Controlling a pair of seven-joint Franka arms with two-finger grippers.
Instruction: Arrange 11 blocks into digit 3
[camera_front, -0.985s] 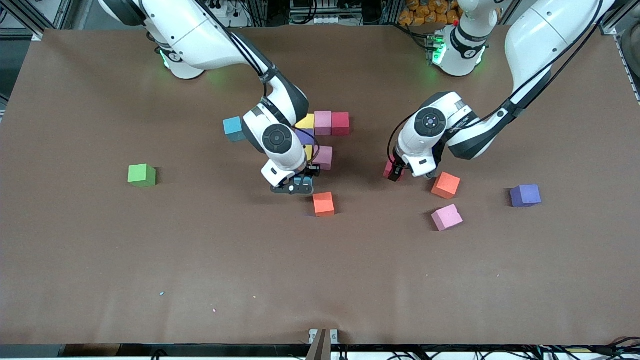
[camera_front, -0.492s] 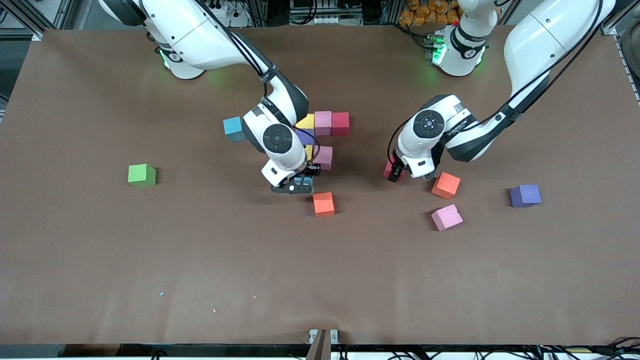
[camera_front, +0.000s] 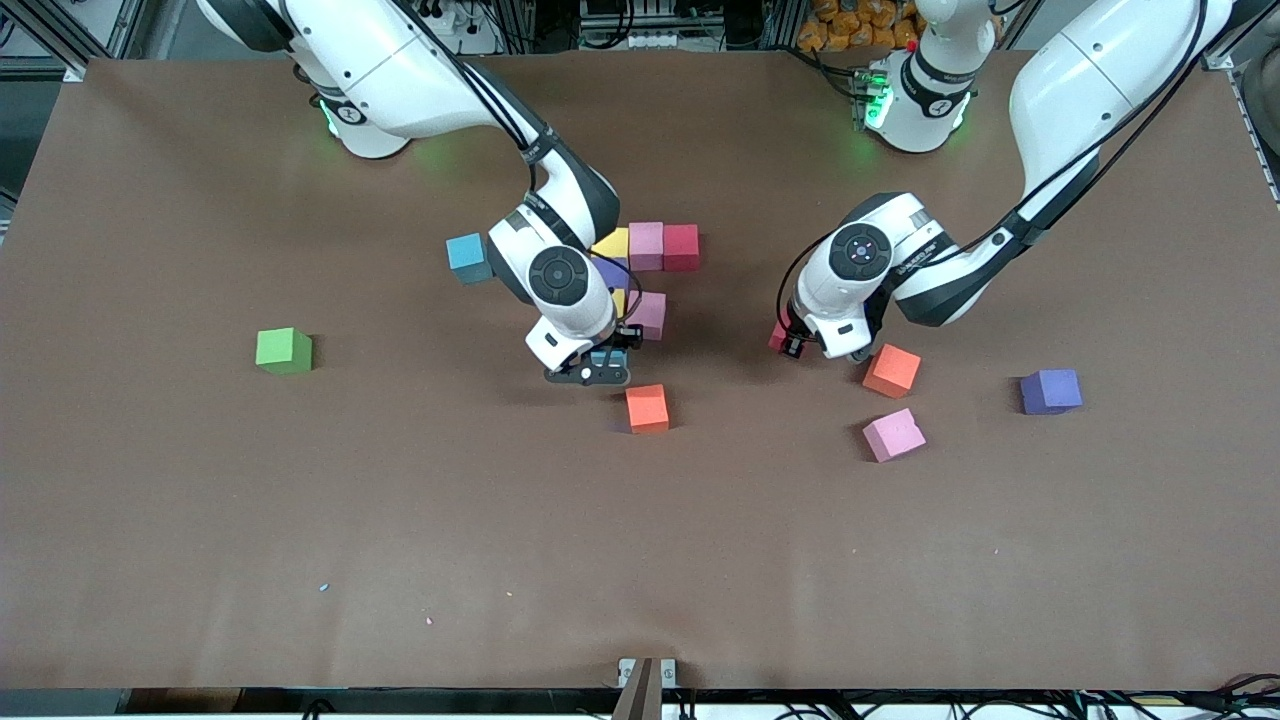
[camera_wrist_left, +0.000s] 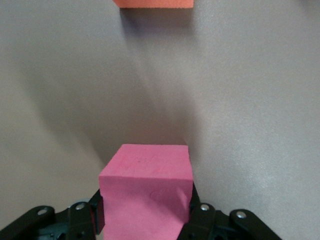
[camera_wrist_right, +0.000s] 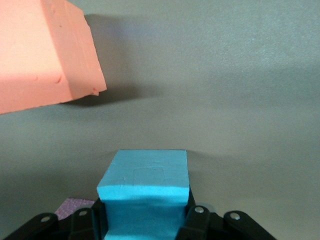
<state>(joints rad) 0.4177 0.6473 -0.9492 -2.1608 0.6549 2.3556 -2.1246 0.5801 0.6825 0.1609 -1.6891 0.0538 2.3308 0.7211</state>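
My left gripper (camera_front: 788, 343) (camera_wrist_left: 145, 216) is shut on a red block (camera_wrist_left: 146, 182) (camera_front: 778, 335), low over the table next to an orange block (camera_front: 891, 371) (camera_wrist_left: 152, 3). My right gripper (camera_front: 603, 370) (camera_wrist_right: 145, 220) is shut on a blue block (camera_wrist_right: 145, 182) (camera_front: 604, 357), just above the table beside another orange block (camera_front: 648, 407) (camera_wrist_right: 42, 55). The started figure lies under the right arm: yellow (camera_front: 612, 243), pink (camera_front: 646, 245), red (camera_front: 681, 247), purple (camera_front: 610, 272) and pink (camera_front: 650, 314) blocks, touching. The arm hides part of it.
Loose cubes: a second blue one (camera_front: 467, 257) beside the figure, a pink one (camera_front: 893, 434) and a purple one (camera_front: 1050, 391) toward the left arm's end, a green one (camera_front: 283, 350) toward the right arm's end. The brown table (camera_front: 640, 560) is bare nearer the front camera.
My left gripper has closed its fingers onto the red block. The right arm with the blue block has barely shifted.
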